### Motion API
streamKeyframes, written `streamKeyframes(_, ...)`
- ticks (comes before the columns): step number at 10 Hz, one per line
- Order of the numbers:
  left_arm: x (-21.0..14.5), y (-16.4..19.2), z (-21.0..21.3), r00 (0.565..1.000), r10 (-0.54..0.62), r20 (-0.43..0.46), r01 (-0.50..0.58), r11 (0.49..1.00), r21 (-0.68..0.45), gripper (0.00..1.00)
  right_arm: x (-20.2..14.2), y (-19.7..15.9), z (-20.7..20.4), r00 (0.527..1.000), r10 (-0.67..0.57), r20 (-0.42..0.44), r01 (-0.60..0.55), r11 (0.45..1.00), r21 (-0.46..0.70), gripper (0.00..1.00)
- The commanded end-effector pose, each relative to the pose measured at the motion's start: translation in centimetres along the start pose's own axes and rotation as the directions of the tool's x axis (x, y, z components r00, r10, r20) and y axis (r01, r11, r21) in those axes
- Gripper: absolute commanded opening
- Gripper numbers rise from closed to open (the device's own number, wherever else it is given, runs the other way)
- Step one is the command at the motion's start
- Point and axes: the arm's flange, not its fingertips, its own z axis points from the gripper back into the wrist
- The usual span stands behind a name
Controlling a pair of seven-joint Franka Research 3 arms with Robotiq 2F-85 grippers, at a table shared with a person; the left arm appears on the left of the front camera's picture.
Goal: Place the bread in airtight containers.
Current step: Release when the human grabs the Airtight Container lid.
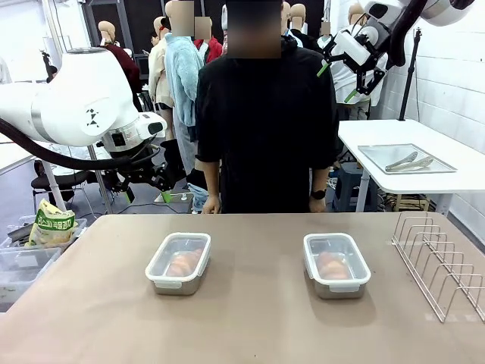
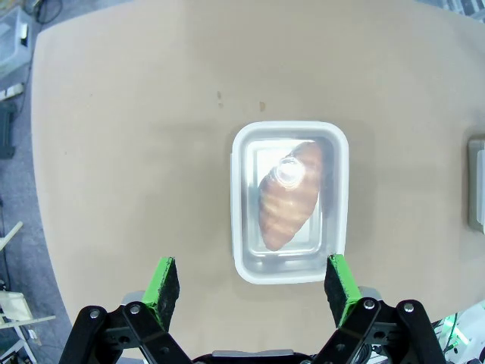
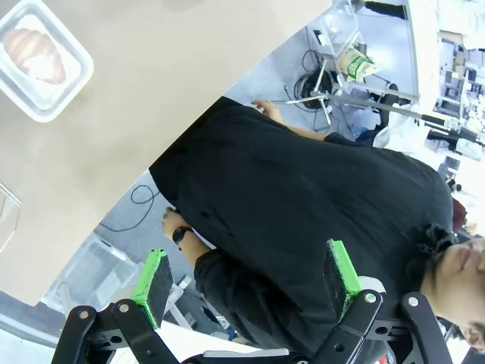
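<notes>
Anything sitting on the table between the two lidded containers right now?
No. In the front view the stretch of brown table between the left container and the right container is bare. Each holds a roll under its clear lid.

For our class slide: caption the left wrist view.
Open left gripper hangs above a lidded container with a roll inside, on the table.

Both arms are raised off the table, left end effector and right end effector spread wide, gripping nothing.
</notes>
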Motion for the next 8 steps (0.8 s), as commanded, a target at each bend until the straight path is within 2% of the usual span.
streamKeyframes(1, -0.04, 0.04, 0.14, 1.0, 0.006, 0.0, -0.006, 1.0, 0.017, 1.0, -0.02, -0.04, 0.04, 1.0, 0.002, -0.005, -0.002, 1.0, -0.003, 1.0)
streamKeyframes(8, -0.04, 0.04, 0.14, 1.0, 0.006, 0.0, -0.006, 1.0, 0.017, 1.0, -0.02, -0.04, 0.04, 1.0, 0.002, -0.005, -0.002, 1.0, -0.003, 1.0)
